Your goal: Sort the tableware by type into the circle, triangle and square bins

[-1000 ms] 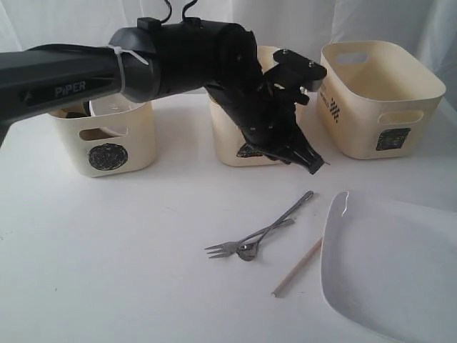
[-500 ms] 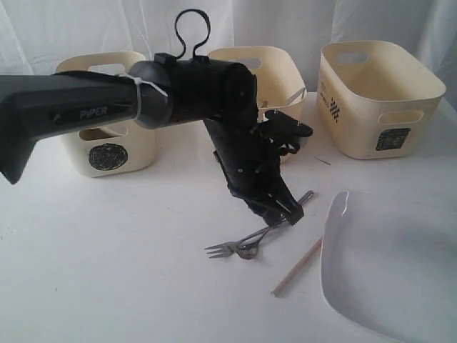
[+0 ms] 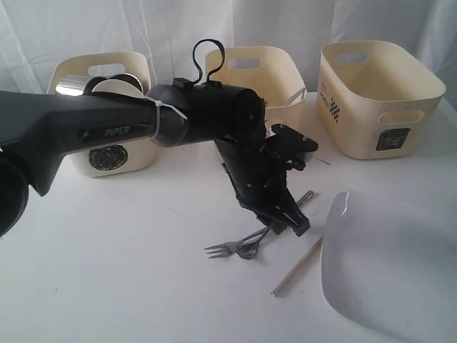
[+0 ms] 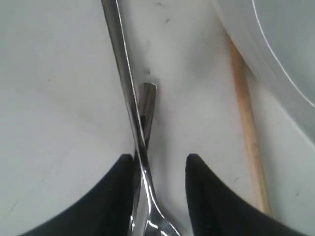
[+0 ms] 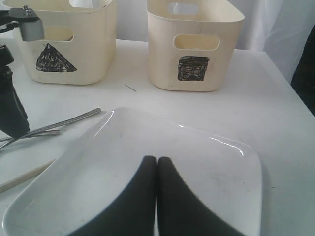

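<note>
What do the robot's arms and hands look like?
The left arm is thick, rounded and dark grey to black, with white PIPER lettering, a white zip tie and a looped black cable. The left hand and right hand have smooth black tapered fingers.

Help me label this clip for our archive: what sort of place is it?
Probably a robotics lab test bench, not a kitchen: a white table, a white curtain backdrop, and cream tubs hand-marked with shapes, like the circle bin and square bin.
</note>
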